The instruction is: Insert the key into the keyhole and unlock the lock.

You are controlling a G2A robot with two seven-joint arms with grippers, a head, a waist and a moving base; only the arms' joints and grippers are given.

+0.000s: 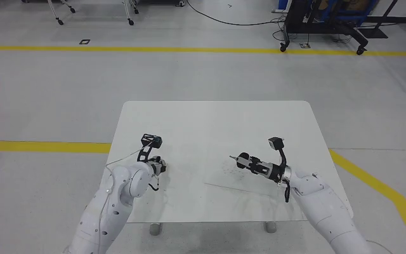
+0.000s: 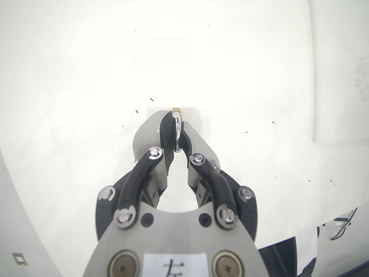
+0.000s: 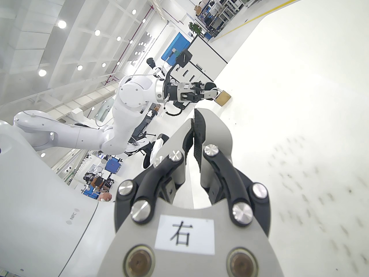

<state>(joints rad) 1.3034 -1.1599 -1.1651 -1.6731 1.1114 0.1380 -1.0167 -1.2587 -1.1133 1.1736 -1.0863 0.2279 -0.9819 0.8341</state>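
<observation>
Left end effector hangs over the near left part of the table, pointing down at it, its pads clamped on the silver shackle of the lock. The lock's long axis runs in line with the fingers: shackle up, brass body toward the table and somewhat tilted. Whether the body touches the surface I cannot tell. Well apart, over the near right part, the right end effector lies roughly level and points left toward the lock, pads pressed together. A small pale tip juts from it leftward, too small to tell as the key. Dark scuff marks speckle the table near it. On the floor beyond run yellow lines, with a wheeled cart at far right.
</observation>
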